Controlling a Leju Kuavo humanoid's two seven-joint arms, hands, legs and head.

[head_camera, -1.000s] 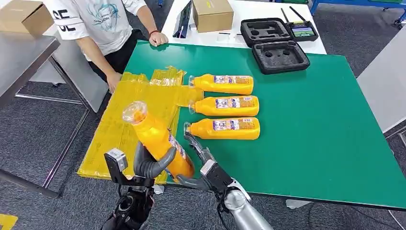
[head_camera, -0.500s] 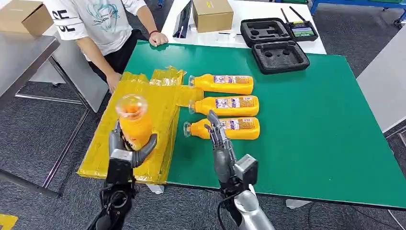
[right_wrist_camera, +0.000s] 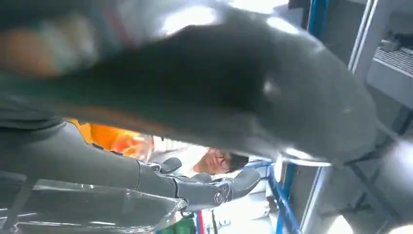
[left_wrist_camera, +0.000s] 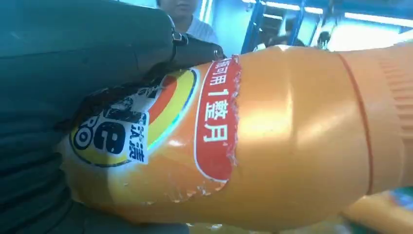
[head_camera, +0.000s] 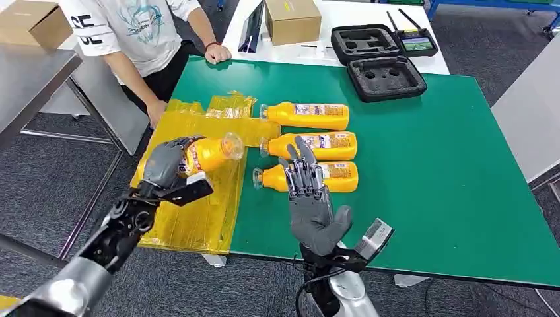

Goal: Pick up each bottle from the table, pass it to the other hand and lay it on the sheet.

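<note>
One bottle [head_camera: 201, 153] in left hand [head_camera: 165, 163]

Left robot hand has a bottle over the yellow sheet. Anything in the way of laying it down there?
Nothing visible. The left robot hand holds the bottle over bare yellow sheet; the person's hand rests at its far edge.

The green table [head_camera: 462, 191] carries a yellow sheet [head_camera: 198, 205], three orange bottles [head_camera: 310, 145] lying flat; a black foam case [head_camera: 385, 78].

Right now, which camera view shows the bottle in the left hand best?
The head view: the upper part of the held bottle in the left hand over the yellow sheet. Left wrist: its label, shoulder and neck close up. Right wrist: mostly blurred grey robot hand, with a small orange patch.
</note>
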